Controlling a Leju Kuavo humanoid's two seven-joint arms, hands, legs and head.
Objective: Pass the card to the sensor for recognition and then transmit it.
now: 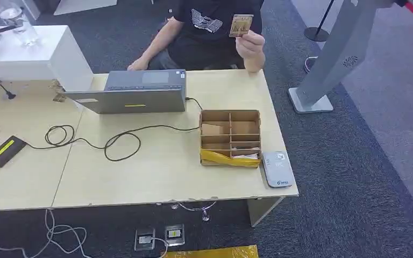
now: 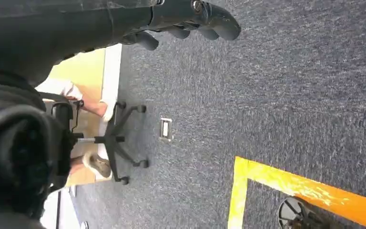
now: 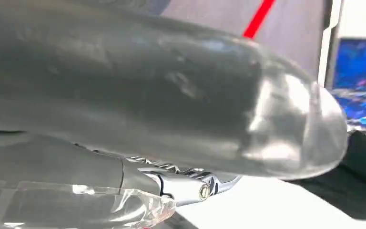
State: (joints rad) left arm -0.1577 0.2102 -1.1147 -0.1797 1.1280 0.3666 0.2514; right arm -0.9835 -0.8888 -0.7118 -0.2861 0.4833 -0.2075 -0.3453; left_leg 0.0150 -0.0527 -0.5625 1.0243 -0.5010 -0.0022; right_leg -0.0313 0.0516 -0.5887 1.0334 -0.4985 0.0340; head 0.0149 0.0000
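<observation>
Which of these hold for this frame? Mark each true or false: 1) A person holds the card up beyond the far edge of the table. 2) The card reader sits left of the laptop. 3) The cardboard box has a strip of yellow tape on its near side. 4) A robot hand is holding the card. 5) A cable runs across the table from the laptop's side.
1) True: a person's hand holds the card raised past the table.
2) False: the card reader lies right of the cardboard box, well right of the laptop.
3) True.
4) False: only the person holds it; the left robot hand hangs over carpet, holding nothing.
5) True: the cable loops across the table.
</observation>
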